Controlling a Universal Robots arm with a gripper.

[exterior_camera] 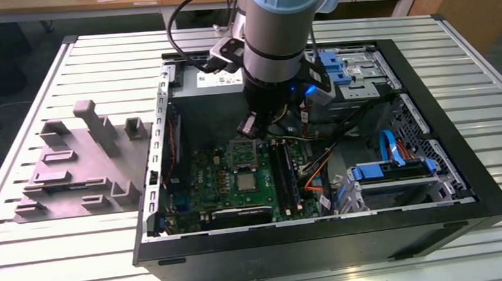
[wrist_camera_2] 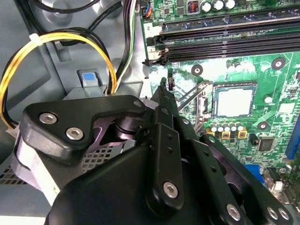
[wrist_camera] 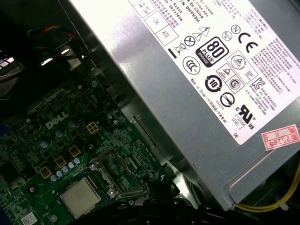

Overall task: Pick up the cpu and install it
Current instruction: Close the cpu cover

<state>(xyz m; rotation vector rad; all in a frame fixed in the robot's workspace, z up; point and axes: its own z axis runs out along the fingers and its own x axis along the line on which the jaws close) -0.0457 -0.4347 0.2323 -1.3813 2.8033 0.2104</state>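
The cpu (wrist_camera_2: 234,101) is a small square chip with a silvery-grey top, lying flat in the socket on the green motherboard (wrist_camera_2: 276,77). It also appears in the first wrist view as the cpu (wrist_camera: 80,198) and in the exterior view as the cpu (exterior_camera: 247,180). The socket's metal hold-down frame (wrist_camera: 115,176) stands raised beside it, with thin lever rods (wrist_camera_2: 188,97) sticking out. My gripper (wrist_camera_2: 163,86) hangs just off the socket's edge near those rods. Its fingers are shut together with nothing between them, and it is apart from the cpu. In the exterior view the gripper (exterior_camera: 258,135) sits over the board's far end.
The open black computer case (exterior_camera: 459,168) lies on a slatted white table (exterior_camera: 100,52). A grey power supply (wrist_camera: 211,70) is close beside the gripper, with yellow and black cables (wrist_camera_2: 61,40). Memory slots (wrist_camera_2: 225,42) run next to the socket. A grey fixture block (exterior_camera: 80,162) stands at the exterior view's left.
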